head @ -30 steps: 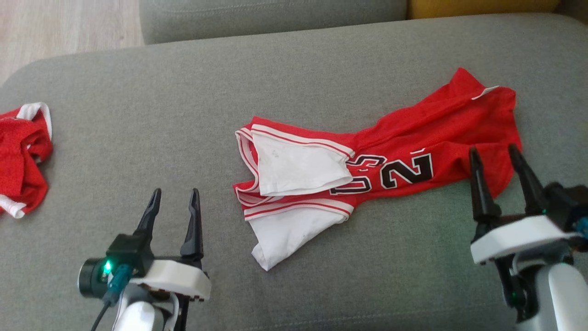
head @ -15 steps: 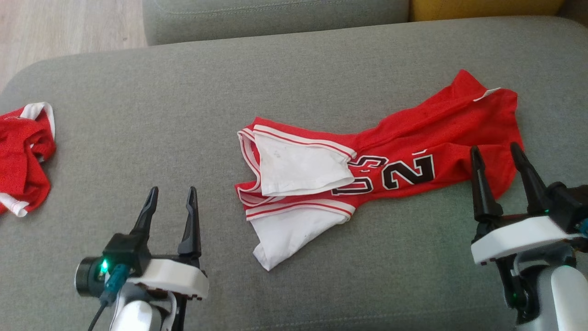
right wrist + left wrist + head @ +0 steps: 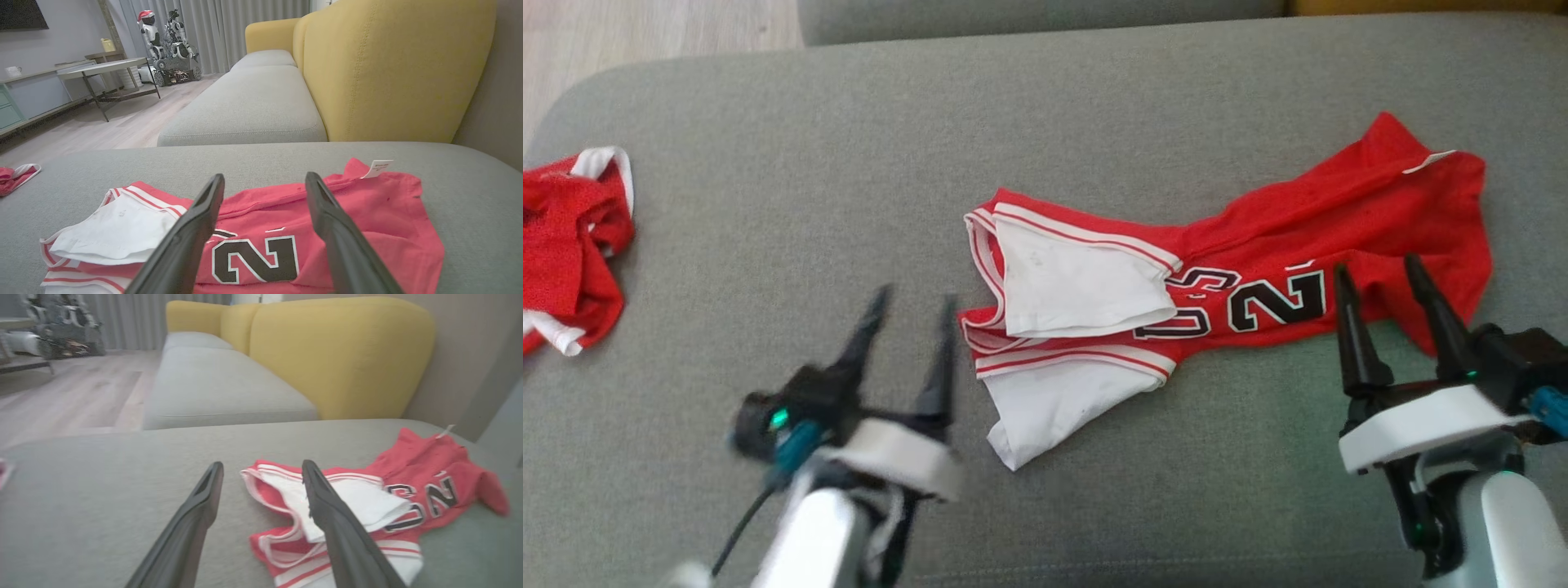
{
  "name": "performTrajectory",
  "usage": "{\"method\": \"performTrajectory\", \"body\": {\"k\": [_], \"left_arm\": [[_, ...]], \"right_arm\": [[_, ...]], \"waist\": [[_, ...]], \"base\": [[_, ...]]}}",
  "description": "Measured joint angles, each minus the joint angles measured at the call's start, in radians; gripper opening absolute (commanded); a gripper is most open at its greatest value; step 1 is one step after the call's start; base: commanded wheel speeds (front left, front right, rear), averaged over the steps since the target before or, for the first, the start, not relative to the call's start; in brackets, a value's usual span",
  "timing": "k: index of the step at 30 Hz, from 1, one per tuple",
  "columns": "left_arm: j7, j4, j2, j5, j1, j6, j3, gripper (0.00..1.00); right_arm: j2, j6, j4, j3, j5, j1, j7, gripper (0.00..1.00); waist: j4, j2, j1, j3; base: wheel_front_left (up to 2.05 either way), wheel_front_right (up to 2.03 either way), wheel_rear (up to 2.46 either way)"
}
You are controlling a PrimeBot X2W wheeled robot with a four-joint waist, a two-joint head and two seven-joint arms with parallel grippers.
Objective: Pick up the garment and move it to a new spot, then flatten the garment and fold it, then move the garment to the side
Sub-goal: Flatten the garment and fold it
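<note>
Nearest, lower left: left gripper (image 3: 915,296), blurred, fingers apart, empty, just beside the white end of the garment (image 3: 1339,220). Lower right: right gripper (image 3: 1377,265), fingers apart, empty, tips over the red end. Beyond – garment itself, a red numbered jersey, lies crumpled mid grey sofa cushion (image 3: 849,163). Far left: second red cloth (image 3: 572,237). Farthest – yellow backrest (image 3: 388,69).

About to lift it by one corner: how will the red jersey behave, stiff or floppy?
Likely floppy: the red jersey lies rumpled, its white panels folded over, so it should droop and bunch from one grip. Probably light: the cloth looks thin on the grey cushion. Pushed, it would likely wrinkle rather than slide whole.
</note>
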Motion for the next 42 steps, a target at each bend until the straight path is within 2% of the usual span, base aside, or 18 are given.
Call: {"method": "performTrajectory", "body": {"k": [4,8,10,15,23,25,31,32,34,35,42], "left_arm": [[0.059,0.026,-0.019,-0.066,-0.070,-0.048,-0.117,1.00],[0.117,0.093,-0.023,-0.156,-0.077,-0.045,-0.186,1.00],[0.134,0.122,-0.023,-0.199,-0.082,-0.027,-0.207,1.00],[0.129,0.176,-0.023,-0.260,-0.131,0.007,-0.225,1.00],[0.090,0.244,-0.023,-0.329,-0.190,0.018,-0.231,1.00],[0.091,0.267,-0.023,-0.333,-0.192,0.032,-0.232,1.00],[0.077,0.312,-0.023,-0.347,-0.200,0.033,-0.236,1.00],[0.067,0.314,-0.023,-0.347,-0.206,0.033,-0.239,0.94],[0.048,0.313,-0.023,-0.349,-0.222,0.030,-0.244,0.35],[0.038,0.313,-0.023,-0.352,-0.229,0.030,-0.247,0.00],[0.008,0.310,-0.023,-0.353,-0.237,0.031,-0.261,0.00]], "right_arm": [[0.002,0.000,0.001,0.026,0.003,-0.001,0.004,1.00],[0.003,0.000,0.003,0.048,0.007,-0.005,0.004,1.00],[0.003,0.000,0.007,0.053,0.007,-0.005,0.003,1.00],[0.003,0.000,0.014,0.054,0.008,-0.010,-0.002,1.00],[0.003,0.000,0.024,0.055,0.016,-0.026,-0.007,1.00],[0.003,0.000,0.026,0.054,0.017,-0.026,-0.007,1.00],[0.003,0.000,0.028,0.052,0.017,-0.026,-0.010,1.00],[0.003,0.000,0.029,0.052,0.017,-0.026,-0.010,1.00],[0.004,0.000,0.030,0.052,0.018,-0.026,-0.010,1.00],[0.004,0.000,0.032,0.051,0.020,-0.026,-0.010,1.00],[0.004,0.000,0.052,0.041,0.029,-0.026,-0.010,1.00]], "waist": [[0.005,0.0000,0.0000,0.023],[-0.008,0.0000,0.0000,0.041],[-0.017,0.0000,0.0000,0.050],[-0.032,0.0000,0.0000,0.067],[-0.051,-0.0001,0.0000,0.074],[-0.053,0.0000,0.0000,0.075],[-0.056,-0.0001,0.0000,0.082],[-0.056,0.0000,0.0000,0.083],[-0.055,0.0000,0.0000,0.084],[-0.054,0.0000,0.0000,0.084],[-0.050,0.0000,0.0000,0.082]], "base": [[0.00,0.00,0.00],[0.00,0.00,0.00],[0.00,0.00,0.00],[0.00,0.00,0.00],[0.00,0.00,0.00],[0.00,0.00,0.00],[0.00,0.00,0.00],[0.00,0.00,0.00],[0.00,0.00,0.00],[0.00,0.00,0.00],[0.00,0.00,0.00]]}}
